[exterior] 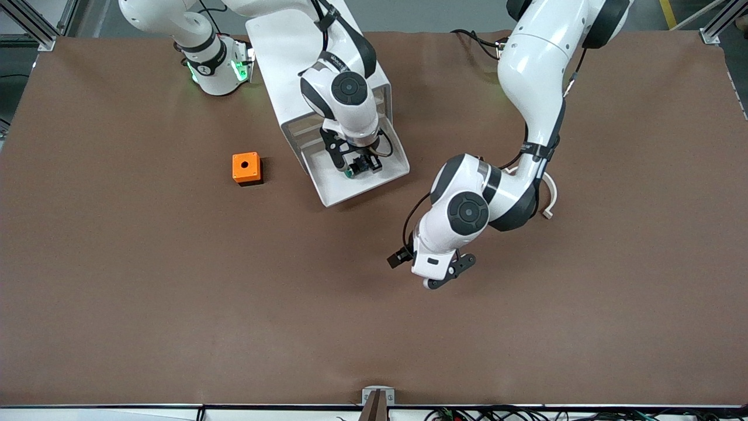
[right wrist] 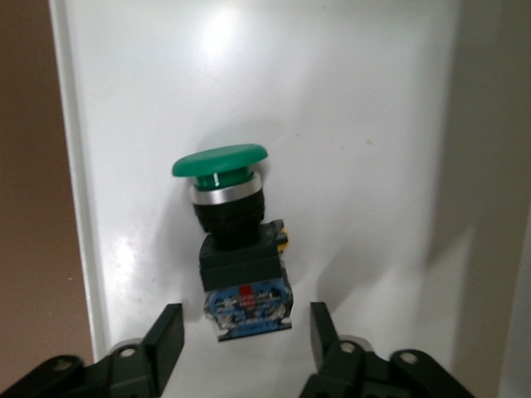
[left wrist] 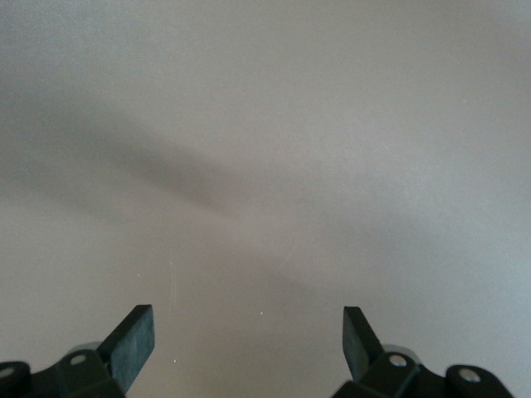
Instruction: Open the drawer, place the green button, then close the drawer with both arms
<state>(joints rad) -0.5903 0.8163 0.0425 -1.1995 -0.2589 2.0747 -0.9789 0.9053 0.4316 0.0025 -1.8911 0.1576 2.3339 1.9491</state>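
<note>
From my station I see the orange cube [exterior: 246,168] sitting on the brown table [exterior: 117,263] toward the right arm's end, well apart from the rest. Next along, the white cabinet [exterior: 304,64] has its drawer [exterior: 350,190] pulled out toward the front camera. The right gripper [exterior: 356,164] hangs low over that open drawer. In the right wrist view its fingers [right wrist: 166,340] stand parted on either side of the button [right wrist: 236,240], with a gap showing at each side of the blue base, so I read them as spread and not pinching. The button lies on its side on the drawer's white floor. Farther along, the left gripper [exterior: 435,269] waits over bare table, its fingers [left wrist: 133,340] wide apart and holding nothing.
</note>
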